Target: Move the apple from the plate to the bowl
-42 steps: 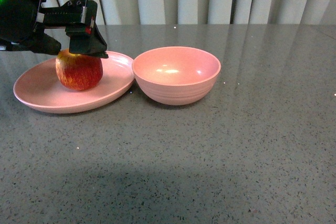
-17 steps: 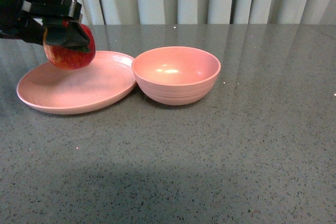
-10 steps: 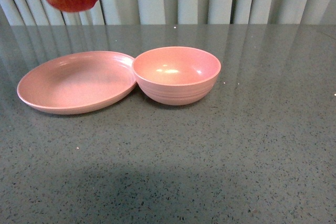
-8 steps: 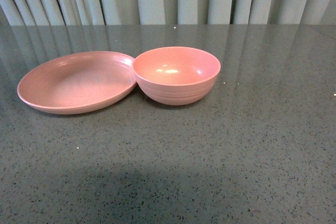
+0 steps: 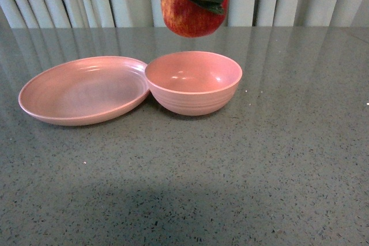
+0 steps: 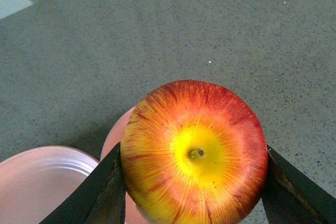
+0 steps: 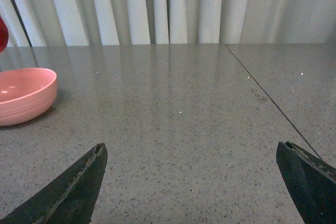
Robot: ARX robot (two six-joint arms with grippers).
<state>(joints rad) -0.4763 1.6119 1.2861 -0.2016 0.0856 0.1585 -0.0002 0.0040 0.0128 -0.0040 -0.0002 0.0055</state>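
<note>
**A:** How far along was the job?

**B:** On the grey table (image 5: 259,159) the plate (image 5: 81,93) lay bare, so I judged the lift done. The bowl (image 5: 193,101), touching the plate's rim, had nothing in it yet.

**A:** Where was the apple?

**B:** The apple (image 5: 190,18) hung in the air over the bowl, about centred and well clear of the rim, with its stem up.

**A:** What held it?

**B:** The left gripper (image 6: 195,190) did, with its jaws pressed against the apple's two sides. The right gripper (image 7: 189,187) was spread wide with nothing in it, off to the side over bare table.

**A:** What was left to do?

**B:** As I saw it, only to lower the apple into the bowl and let go.
</note>
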